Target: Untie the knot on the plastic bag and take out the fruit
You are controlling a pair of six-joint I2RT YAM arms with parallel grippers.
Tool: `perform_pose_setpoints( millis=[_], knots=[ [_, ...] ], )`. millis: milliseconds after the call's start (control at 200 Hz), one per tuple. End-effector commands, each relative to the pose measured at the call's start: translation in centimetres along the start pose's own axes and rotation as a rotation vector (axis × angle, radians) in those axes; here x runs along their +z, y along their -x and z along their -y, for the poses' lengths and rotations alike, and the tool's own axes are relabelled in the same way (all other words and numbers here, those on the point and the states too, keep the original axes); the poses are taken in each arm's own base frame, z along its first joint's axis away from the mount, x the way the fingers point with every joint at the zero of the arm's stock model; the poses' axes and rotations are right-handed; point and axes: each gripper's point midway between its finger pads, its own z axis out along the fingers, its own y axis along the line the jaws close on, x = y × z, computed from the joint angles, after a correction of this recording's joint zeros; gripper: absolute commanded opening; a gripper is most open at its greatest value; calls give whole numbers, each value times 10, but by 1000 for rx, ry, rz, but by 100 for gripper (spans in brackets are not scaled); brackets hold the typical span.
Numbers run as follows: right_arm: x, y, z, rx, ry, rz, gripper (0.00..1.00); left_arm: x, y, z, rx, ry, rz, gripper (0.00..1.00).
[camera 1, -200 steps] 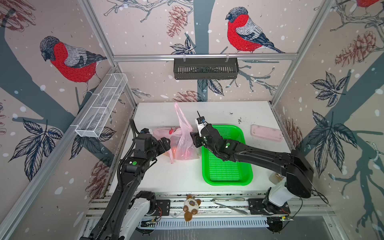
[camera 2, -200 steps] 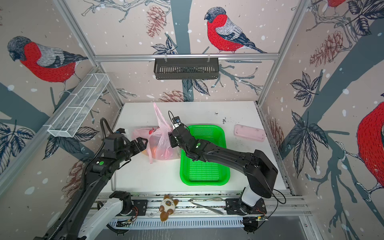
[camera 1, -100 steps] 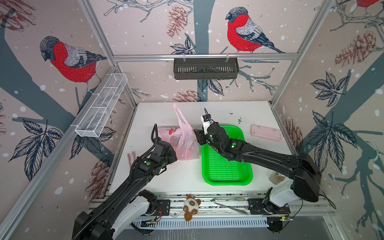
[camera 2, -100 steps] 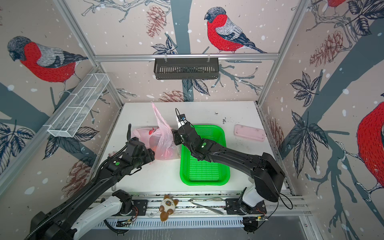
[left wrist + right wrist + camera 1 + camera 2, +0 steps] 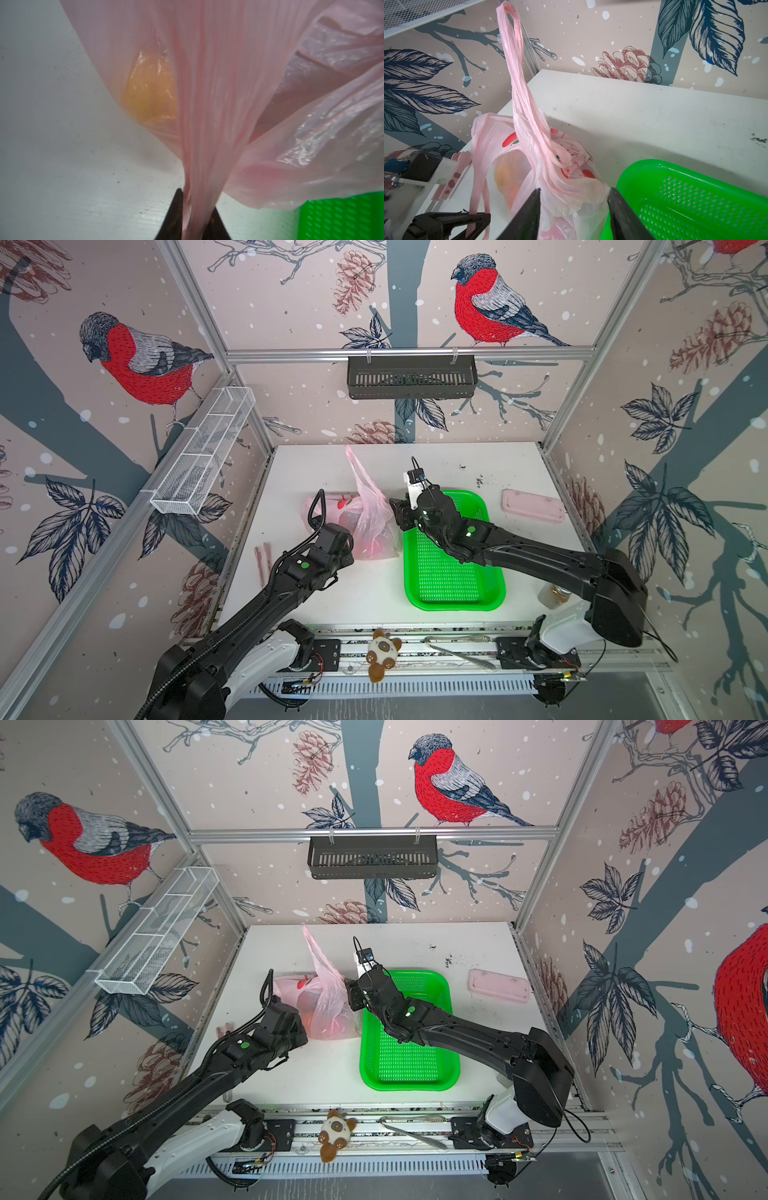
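One plastic bag point(image 5: 372, 522) lies on the white table point(image 5: 365, 599), against the left side of the green tray point(image 5: 449, 606). Nearest, just off the tray's left edge, the left gripper point(image 5: 195, 199) has its fingertips pressed together on a gathered strip of the bag's film. Beyond it, at the tray's far left corner, the right gripper point(image 5: 574, 190) stands with its jaws part-way apart. The bunched neck of the bag is just beyond the open jaws, with nothing between them yet.

An orange-yellow fruit point(image 5: 149, 91) shows through the film on the bag's side away from the tray. Reddish shapes inside are too blurred to name. A handle loop point(image 5: 519, 83) rises upright above the neck. Farther off, right of the tray's far end, lies a flat pink case point(image 5: 532, 506).
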Motion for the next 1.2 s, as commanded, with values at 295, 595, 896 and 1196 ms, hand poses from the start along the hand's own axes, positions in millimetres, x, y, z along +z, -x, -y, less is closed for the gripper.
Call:
perform_pose_setpoints(
  millis=[295, 595, 896, 1196],
  knots=[
    [0, 14, -21, -58, -5, 42, 53, -64, 62, 61, 3, -254, 156, 0],
    [20, 40, -63, -68, -70, 102, 52, -105, 92, 89, -1, -386, 233, 0],
    [43, 47, -96, -79, -57, 111, 53, -132, 104, 94, 9, -432, 283, 0],
    [75, 53, -84, -66, -95, 109, 56, -137, 102, 84, 9, -421, 308, 0]
  ],
)
